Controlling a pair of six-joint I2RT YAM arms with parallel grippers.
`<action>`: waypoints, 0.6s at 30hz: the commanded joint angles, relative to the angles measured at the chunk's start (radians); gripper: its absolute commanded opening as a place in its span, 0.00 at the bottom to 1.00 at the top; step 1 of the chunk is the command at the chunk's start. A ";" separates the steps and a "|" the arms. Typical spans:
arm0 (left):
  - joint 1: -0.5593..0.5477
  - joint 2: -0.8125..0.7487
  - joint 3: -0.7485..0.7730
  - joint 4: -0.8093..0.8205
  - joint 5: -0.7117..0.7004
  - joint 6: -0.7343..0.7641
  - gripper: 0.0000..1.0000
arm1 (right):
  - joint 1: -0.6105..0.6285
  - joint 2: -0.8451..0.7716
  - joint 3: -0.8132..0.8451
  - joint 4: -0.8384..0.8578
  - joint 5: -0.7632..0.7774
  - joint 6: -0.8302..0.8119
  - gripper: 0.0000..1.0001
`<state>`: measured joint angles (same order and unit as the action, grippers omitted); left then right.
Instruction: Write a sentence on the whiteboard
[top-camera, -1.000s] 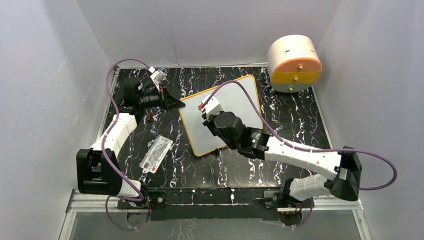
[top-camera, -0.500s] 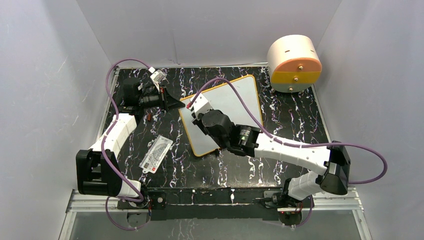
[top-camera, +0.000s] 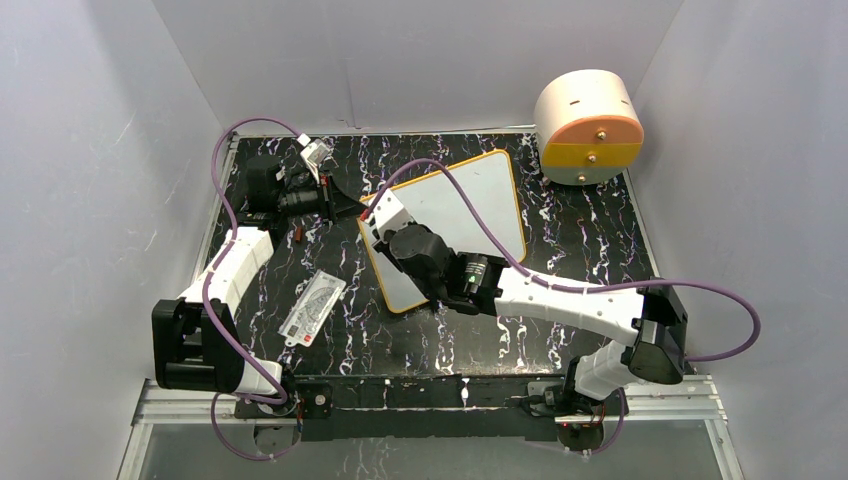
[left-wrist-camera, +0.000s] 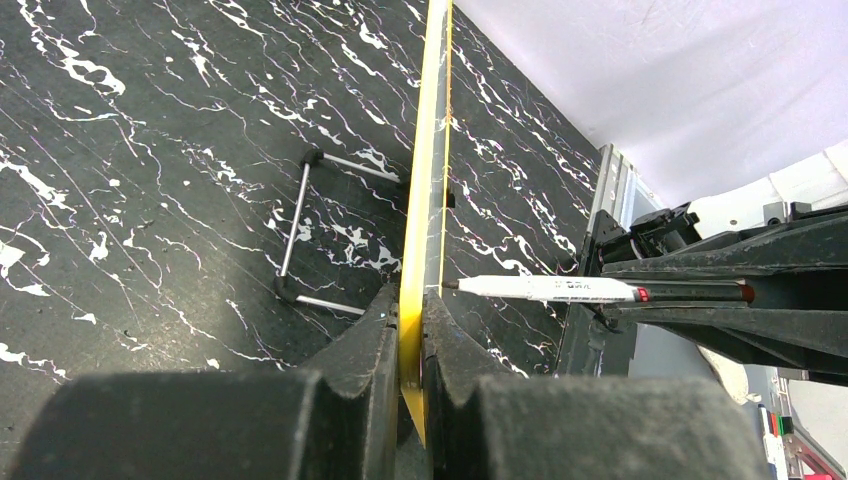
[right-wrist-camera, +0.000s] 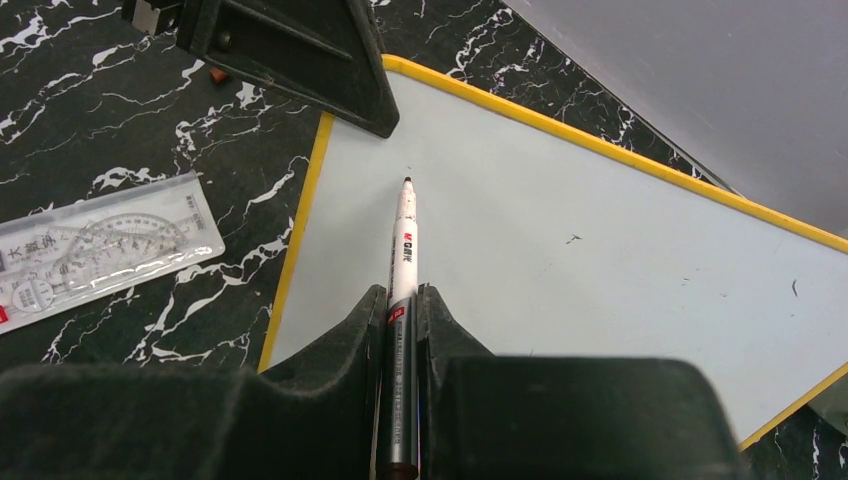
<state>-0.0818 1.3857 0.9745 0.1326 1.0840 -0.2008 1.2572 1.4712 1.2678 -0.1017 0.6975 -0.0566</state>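
The whiteboard sits askew mid-frame in the top view, its face bare of words, so all the writing seems left to do. In the left wrist view the left gripper is clamped on the board's yellow edge at lower centre. In the right wrist view the right gripper pinches a marker pointing up-frame, tip near the board's upper-left corner; contact unclear.
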 joint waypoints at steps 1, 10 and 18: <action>-0.013 -0.026 -0.010 -0.028 -0.038 0.047 0.00 | 0.001 -0.008 0.041 0.093 0.020 0.003 0.00; -0.015 -0.025 -0.010 -0.027 -0.037 0.047 0.00 | 0.002 0.000 0.041 0.124 0.029 0.001 0.00; -0.016 -0.024 -0.010 -0.028 -0.039 0.047 0.00 | 0.002 0.021 0.056 0.135 0.038 -0.004 0.00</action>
<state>-0.0826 1.3857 0.9745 0.1322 1.0832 -0.2008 1.2572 1.4818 1.2682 -0.0330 0.7071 -0.0570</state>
